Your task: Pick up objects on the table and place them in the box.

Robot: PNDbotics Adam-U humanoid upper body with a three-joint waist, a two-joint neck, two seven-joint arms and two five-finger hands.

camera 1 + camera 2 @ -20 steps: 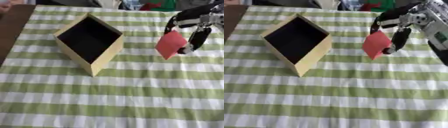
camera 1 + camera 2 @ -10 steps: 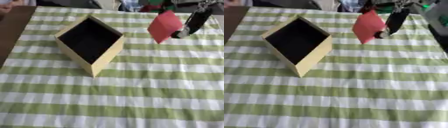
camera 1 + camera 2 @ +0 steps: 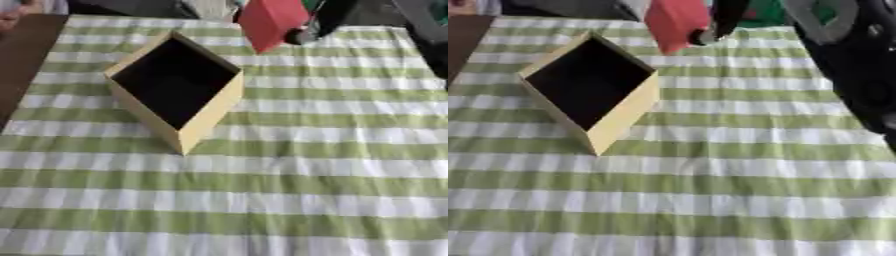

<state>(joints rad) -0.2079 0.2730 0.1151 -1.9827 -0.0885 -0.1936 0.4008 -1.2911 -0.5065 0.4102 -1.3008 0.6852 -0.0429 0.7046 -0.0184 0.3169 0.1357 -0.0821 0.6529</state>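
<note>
A red block (image 3: 269,21) hangs in the air at the far edge of the bench, held up by the right robot hand (image 3: 317,20), whose dark fingers (image 3: 717,22) are clamped against the block's right side. The block is tilted, one corner pointing down toward the cloth, and it floats just beyond the far right corner of the box (image 3: 179,92), not yet over the opening. Only the lower part of the robot hand shows; the rest runs out of the top of the view.

The box, tan cardboard with a dark inside, stands open on the left half of the bench, turned so that one corner points toward the near side. Nothing can be made out inside it.

A green and white checked cloth (image 3: 289,185) covers the bench (image 3: 26,60), whose bare brown top shows as a strip at the far left. In the right eye view the robot's black right arm (image 3: 850,75) comes down along the right edge. The left robot hand appears in neither view.
</note>
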